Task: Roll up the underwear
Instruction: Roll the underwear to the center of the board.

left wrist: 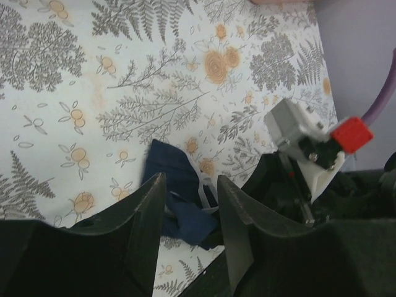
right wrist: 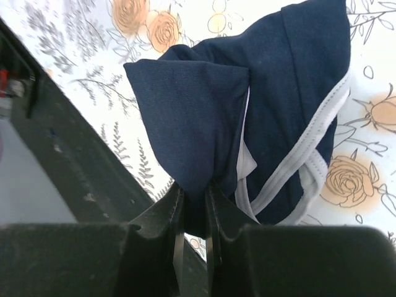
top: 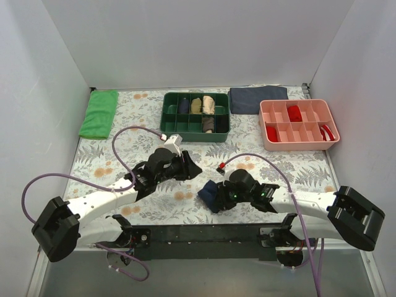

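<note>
Navy blue fabric underwear with white piping [right wrist: 284, 93] lies bunched on the floral-print surface [top: 99, 161], front centre. Right tool [right wrist: 193, 192] pinches a raised fold. Left tool [left wrist: 190, 182] is released, hovering just beside. Rolling looks barely begun; next, the left tool likely needs to pin the cloth.

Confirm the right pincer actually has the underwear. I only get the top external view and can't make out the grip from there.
Observer: Yes. The right wrist view shows the right pincer shut on a fold of the navy underwear.
Operator: Rolled yet?
Observer: No. It is loosely bunched, with the white piping exposed along one side.
Operator: Left pincer holding anything?
Observer: No. The left wrist view shows the left pincer open with nothing between its fingers. The underwear lies on the floral tablecloth just beyond them.
</note>
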Robot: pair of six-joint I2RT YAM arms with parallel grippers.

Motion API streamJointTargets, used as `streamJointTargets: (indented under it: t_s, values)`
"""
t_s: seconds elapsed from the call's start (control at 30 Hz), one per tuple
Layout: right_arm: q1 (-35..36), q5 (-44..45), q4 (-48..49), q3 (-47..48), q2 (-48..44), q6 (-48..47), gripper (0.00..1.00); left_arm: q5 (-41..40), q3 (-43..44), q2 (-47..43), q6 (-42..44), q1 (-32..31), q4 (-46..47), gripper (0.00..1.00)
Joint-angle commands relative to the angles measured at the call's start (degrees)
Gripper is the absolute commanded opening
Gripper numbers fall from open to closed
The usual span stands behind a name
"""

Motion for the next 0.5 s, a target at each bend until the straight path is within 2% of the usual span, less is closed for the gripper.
streamJointTargets:
  t_s: [0.0,0.3,0.33,0.4,0.47]
  values:
    - [-4.72,-12.79,7.57,-1.65,1.46,5.15,0.08,1.98,-2.42,-3.58,1.63,0.14,-1.97,0.37]
    - [-12.46,-25.12,14.17,-3.5,8.83,9.03,0.08,9.27,-3.39,-3.85,3.56,0.14,-1.01,0.32]
    - [-12.9,-25.65,15.49,-4.11,9.63,9.64,0.08,10.15,-3.48,-3.58,4.08,0.06,-0.4,0.29]
    - [-13.61,-27.31,18.47,-5.16,11.21,11.92,0.08,12.7,-3.65,-3.05,4.79,-0.29,0.13,0.17]
    - [-14.49,-27.41,21.99,-6.65,11.22,14.64,0.08,13.85,-3.92,-2.18,5.58,-0.91,0.31,0.14]
